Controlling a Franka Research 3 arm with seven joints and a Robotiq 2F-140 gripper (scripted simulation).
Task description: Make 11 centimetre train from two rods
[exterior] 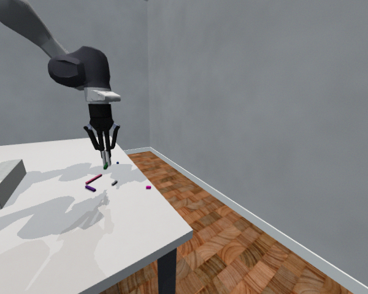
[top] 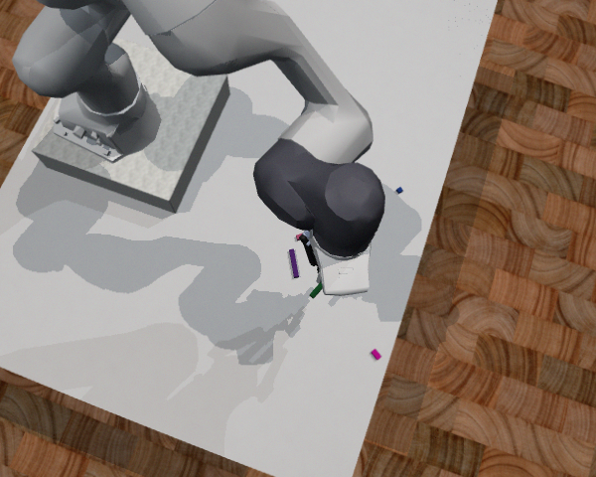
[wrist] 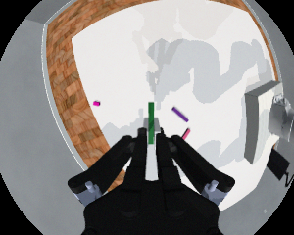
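While the other rods are left lying on the white table (top: 108,328) (exterior: 146,228) (wrist: 118,73), the green rod (top: 315,290) (exterior: 105,166) (wrist: 151,122) is gripped between the fingertips of the gripper (top: 319,275) (exterior: 106,163) (wrist: 151,123). The fingers are closed on its sides, and it is held above the table top, with one end seen sticking out past the fingers in the top view. In the wrist view its length is seen running straight out from between them.

The purple rod (top: 293,263) (exterior: 90,188) (wrist: 179,114) is laid flat, with one end near an end of the pink rod (top: 297,237) (exterior: 93,179) (wrist: 186,134). A gap is left between these two, and they are set at an angle to each other. Most of the pink rod is hidden by the arm in the top view. The short grey rod (exterior: 114,182) is seen between the pink rod and the magenta rod (top: 375,354) (exterior: 148,187) (wrist: 96,103) in the exterior view, well apart from both. The magenta rod is placed near the table's edge. The small blue rod (top: 399,190) (exterior: 117,162) is also placed towards that edge, well apart from the magenta one. The rods on the table are all separated.
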